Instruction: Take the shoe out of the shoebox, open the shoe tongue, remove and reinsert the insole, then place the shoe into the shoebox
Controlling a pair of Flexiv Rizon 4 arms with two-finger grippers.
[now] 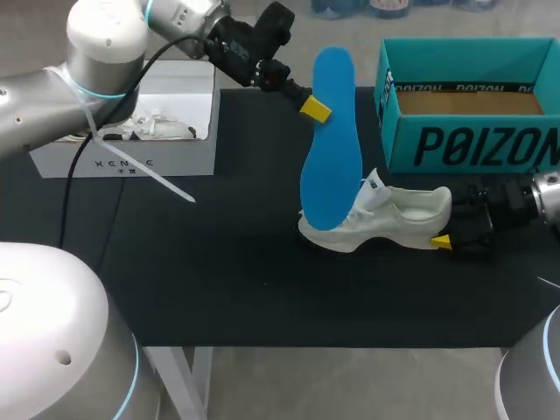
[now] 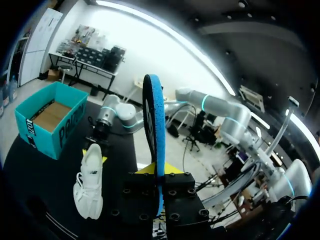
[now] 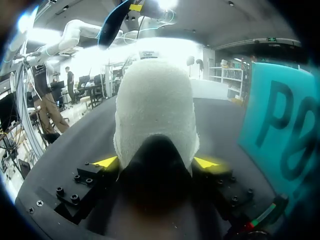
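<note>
A blue insole (image 1: pixel 332 149) hangs upright above the table, its lower end in front of the white shoe's (image 1: pixel 398 210) toe part. My left gripper (image 1: pixel 313 108) is shut on the insole's upper part. In the left wrist view the insole (image 2: pixel 152 120) stands edge-on between the fingers of my left gripper (image 2: pixel 160 170), with the shoe (image 2: pixel 90 185) lying on the table below. The shoe rests on its sole on the black table, heel toward my right gripper (image 1: pixel 451 238). In the right wrist view my right gripper (image 3: pixel 156 162) has its yellow tips against both sides of the shoe's (image 3: pixel 155 105) heel.
The teal shoebox (image 1: pixel 472 131) stands open at the back right, just behind the shoe, and shows beside my right gripper as the teal shoebox (image 3: pixel 280 130). A white open box (image 1: pixel 149 162) holding another white shoe sits at the back left. The black table (image 1: pixel 219 262) lies bare in front.
</note>
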